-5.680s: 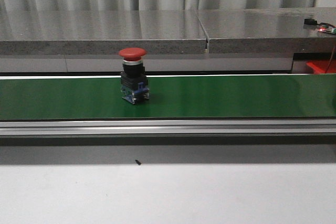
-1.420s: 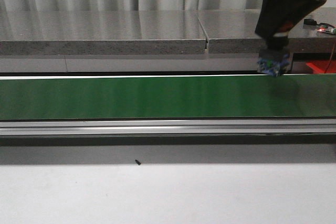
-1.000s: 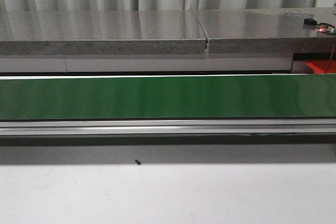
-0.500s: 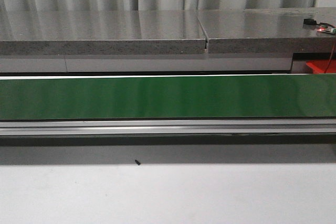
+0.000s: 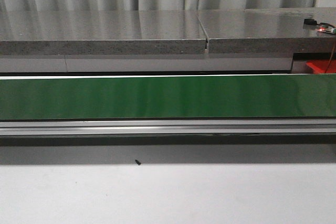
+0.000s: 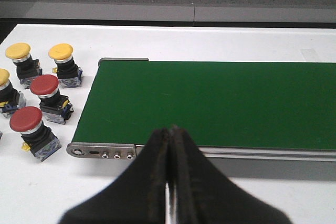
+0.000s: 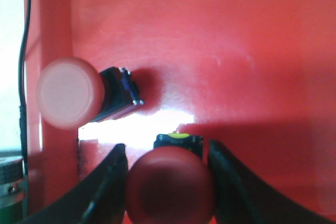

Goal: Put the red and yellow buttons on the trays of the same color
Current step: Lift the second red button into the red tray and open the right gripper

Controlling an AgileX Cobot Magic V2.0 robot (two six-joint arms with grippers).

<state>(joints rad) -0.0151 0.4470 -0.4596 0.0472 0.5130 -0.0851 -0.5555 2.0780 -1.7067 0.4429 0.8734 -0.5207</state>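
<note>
In the right wrist view my right gripper [image 7: 167, 153] is shut on a red button [image 7: 169, 184], its fingers [image 7: 113, 182] tight against both sides of the cap, low over the red tray [image 7: 220, 51]. Another red button [image 7: 68, 94] stands upright in that tray. My left gripper [image 6: 170, 129] is shut and empty, hanging before the near edge of the green belt [image 6: 210, 103]. Two red buttons [image 6: 43, 85] [image 6: 26, 119] and three yellow buttons [image 6: 61, 52] [image 6: 18, 51] [image 6: 2, 76] stand on the white table beside the belt's end. No yellow tray is in view.
In the front view the green belt [image 5: 168, 97] carries nothing. A corner of the red tray [image 5: 320, 66] shows at the far right. A grey stone ledge [image 5: 105, 30] runs behind the belt, and a black cable [image 7: 23, 51] runs along the tray's edge.
The red button that stood on the belt is gone from it. The right arm carried it off to the right and left the front view; the belt has stayed bare since.
</note>
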